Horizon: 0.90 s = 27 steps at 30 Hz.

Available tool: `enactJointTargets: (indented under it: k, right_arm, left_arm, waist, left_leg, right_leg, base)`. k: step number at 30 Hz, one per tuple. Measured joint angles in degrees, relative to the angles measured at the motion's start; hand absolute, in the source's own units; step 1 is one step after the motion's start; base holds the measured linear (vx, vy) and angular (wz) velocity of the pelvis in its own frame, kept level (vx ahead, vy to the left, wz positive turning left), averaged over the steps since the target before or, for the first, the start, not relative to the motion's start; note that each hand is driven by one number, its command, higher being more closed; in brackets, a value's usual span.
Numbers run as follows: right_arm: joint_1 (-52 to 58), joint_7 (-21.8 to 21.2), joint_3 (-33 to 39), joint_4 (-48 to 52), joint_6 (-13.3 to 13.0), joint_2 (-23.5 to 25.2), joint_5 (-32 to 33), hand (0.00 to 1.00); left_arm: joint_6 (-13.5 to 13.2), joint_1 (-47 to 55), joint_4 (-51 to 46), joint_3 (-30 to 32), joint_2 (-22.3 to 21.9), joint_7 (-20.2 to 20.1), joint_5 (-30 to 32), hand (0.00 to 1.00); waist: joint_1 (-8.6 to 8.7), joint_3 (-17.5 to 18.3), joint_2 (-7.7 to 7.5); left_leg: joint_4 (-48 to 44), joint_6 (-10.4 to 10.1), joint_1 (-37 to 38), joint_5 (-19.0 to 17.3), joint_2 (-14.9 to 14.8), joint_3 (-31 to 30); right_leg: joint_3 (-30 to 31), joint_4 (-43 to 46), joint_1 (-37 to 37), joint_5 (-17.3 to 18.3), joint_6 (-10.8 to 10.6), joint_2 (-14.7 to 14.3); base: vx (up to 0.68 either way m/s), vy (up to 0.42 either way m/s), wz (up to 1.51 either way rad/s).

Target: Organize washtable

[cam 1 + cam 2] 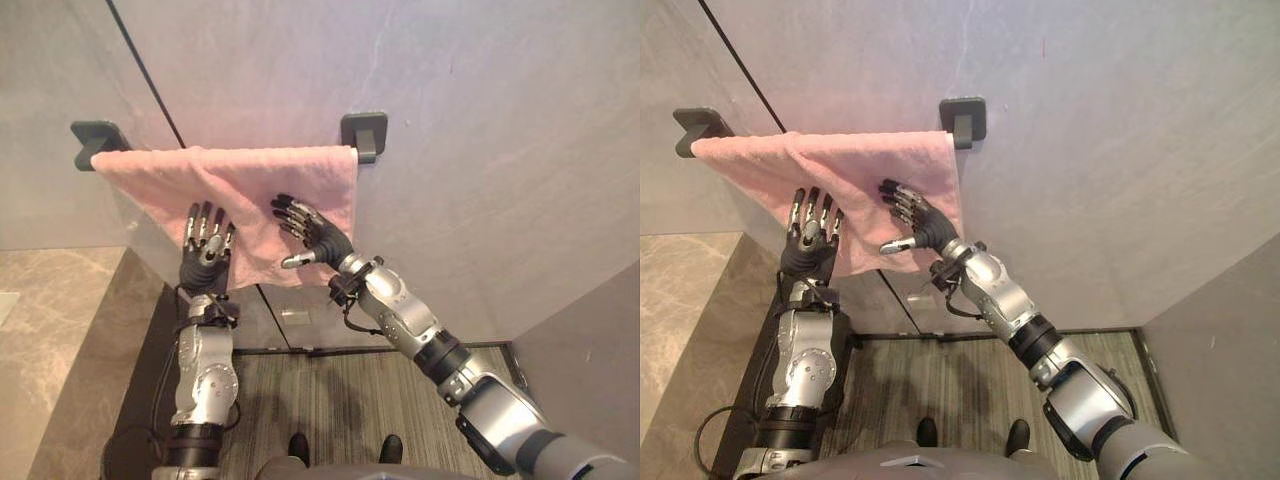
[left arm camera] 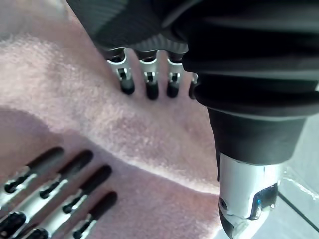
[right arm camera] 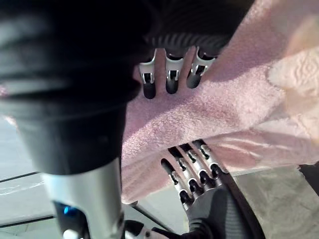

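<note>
Hanging rumpled, the pink towel (image 1: 240,175) has left hand (image 1: 205,252) and right hand (image 1: 322,236) before it, fingers straight.

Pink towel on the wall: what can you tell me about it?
The pink towel looks like soft, fluffy terry. It hangs spread out between two dark grey wall brackets, slightly rumpled, its lower edge slanting so it hangs longer toward the robot's left. The left hand and right hand are both laid against its front with straight, open fingers, low on the cloth; neither grips it.
</note>
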<state>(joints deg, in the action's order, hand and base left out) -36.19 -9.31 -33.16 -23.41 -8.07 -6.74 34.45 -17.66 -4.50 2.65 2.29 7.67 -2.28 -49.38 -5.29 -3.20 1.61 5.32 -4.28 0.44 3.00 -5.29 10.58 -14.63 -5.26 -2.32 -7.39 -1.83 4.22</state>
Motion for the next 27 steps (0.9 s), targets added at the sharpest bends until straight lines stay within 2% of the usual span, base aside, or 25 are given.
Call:
enactJointTargets:
  k: [6, 15, 17, 22, 27]
  right_arm:
    - [-2.7, 2.6, 5.5, -1.9, 0.0, 0.1, -0.3, 0.00]
    - [-0.8, 3.1, 11.3, -1.3, -0.2, -0.6, 0.6, 0.00]
    - [1.1, 3.2, 11.9, -1.3, -0.2, -1.4, 1.1, 0.00]
    - [4.8, 3.8, 14.3, -1.3, -0.2, -2.6, 2.7, 0.00]
    - [8.6, 4.4, 16.0, -1.3, -0.2, -4.4, 2.7, 0.00]
  left_arm:
    - [-0.1, -2.9, 4.5, 2.6, 2.4, 2.0, 0.3, 0.00]
    - [0.1, -7.3, 20.7, 13.4, 7.4, 6.4, 1.4, 0.00]
    - [0.1, -7.6, 23.6, 14.2, 9.3, 7.2, 1.4, 0.00]
    - [0.3, -7.6, 27.5, 18.0, 10.0, 8.1, 1.4, 0.00]
    - [0.7, -7.2, 30.5, 18.4, 10.3, 8.5, 1.7, 0.00]
  waist:
    - [-0.05, -0.8, -1.41]
    - [0.01, -2.2, -1.70]
    - [0.02, -2.2, -1.71]
    - [-0.03, -2.3, -1.72]
    - [-0.08, -4.0, -1.71]
  left_leg:
    - [0.0, 0.0, -1.1, 0.2, -0.1, 0.3]
    - [0.0, 0.0, -1.2, 0.4, -0.4, 2.6]
    - [0.0, 0.0, -1.1, 0.4, -0.4, 2.9]
    - [0.0, -0.1, -1.0, 0.4, -0.5, 3.1]
    - [0.1, -0.3, -0.9, 0.3, -0.8, 3.2]
  right_leg:
    - [1.0, 0.0, -1.5, -0.7, 0.3, -0.1]
    - [3.0, 0.0, -2.7, -1.4, 0.5, -0.5]
    - [3.3, 0.0, -2.7, -1.4, 0.5, -0.6]
    - [3.6, -0.1, -2.7, -1.4, 0.5, -0.7]
    - [3.9, -0.2, -2.8, -1.5, 0.7, -1.0]
  base:
    - [-0.04, -0.004, -0.04]
    - [-0.01, -0.003, -0.12]
    - [0.02, -0.002, -0.06]
    - [0.00, -0.001, -0.03]
    - [-0.01, -0.007, -0.01]
